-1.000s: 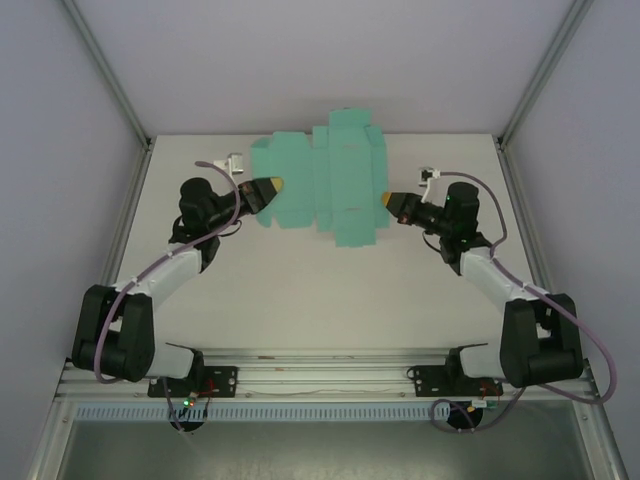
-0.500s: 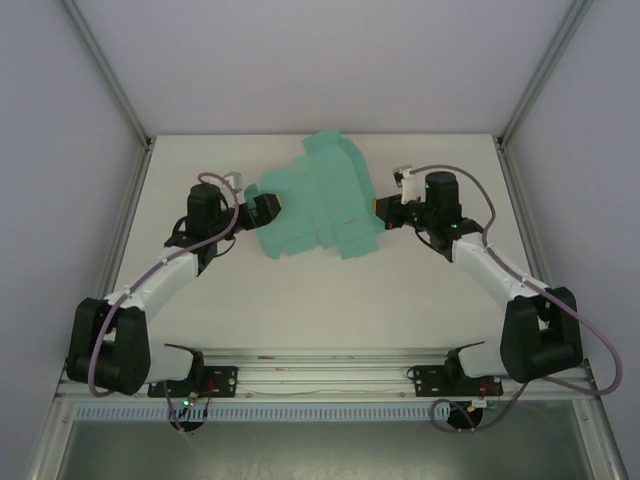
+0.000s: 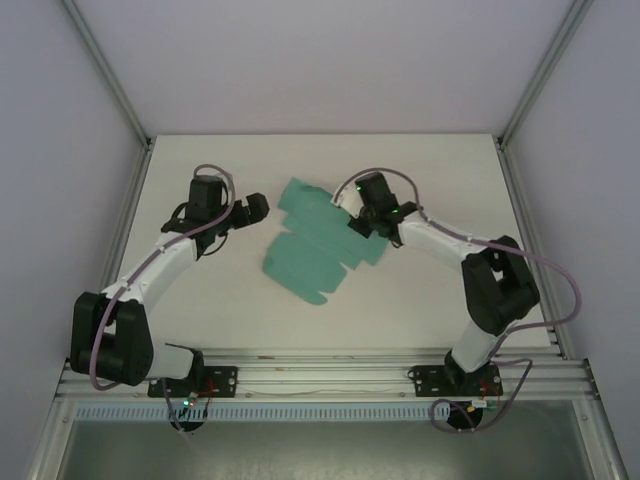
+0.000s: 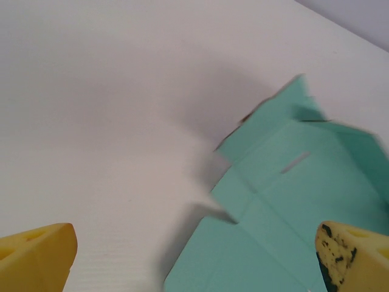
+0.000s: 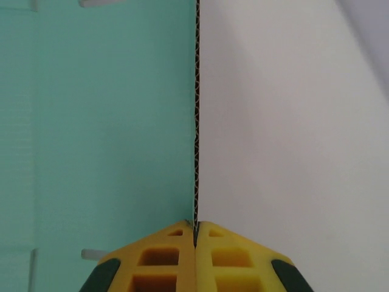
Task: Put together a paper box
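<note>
The paper box [image 3: 312, 248] is a flat teal-green die-cut sheet with flaps and a slot, lying slantwise in the middle of the white table. My right gripper [image 3: 358, 226] is shut on its right edge. In the right wrist view the yellow fingers [image 5: 170, 255] pinch the corrugated edge of the paper box [image 5: 109, 121] at my right gripper [image 5: 196, 228]. My left gripper [image 3: 262, 208] stands open just left of the sheet, apart from it. The left wrist view has the wide-spread left gripper [image 4: 194, 261] facing a corner of the paper box [image 4: 292, 207], with nothing between the fingertips [image 4: 39, 252].
Grey walls and aluminium posts [image 3: 110, 90] close in the table [image 3: 220, 300] on the left, right and back. A metal rail [image 3: 320, 365] with both arm bases runs along the near edge. Bare table lies left of and in front of the sheet.
My left gripper has opened and let go of the sheet. The right arm has swung the sheet left and toward the near side, turning it from square-on to slantwise.
</note>
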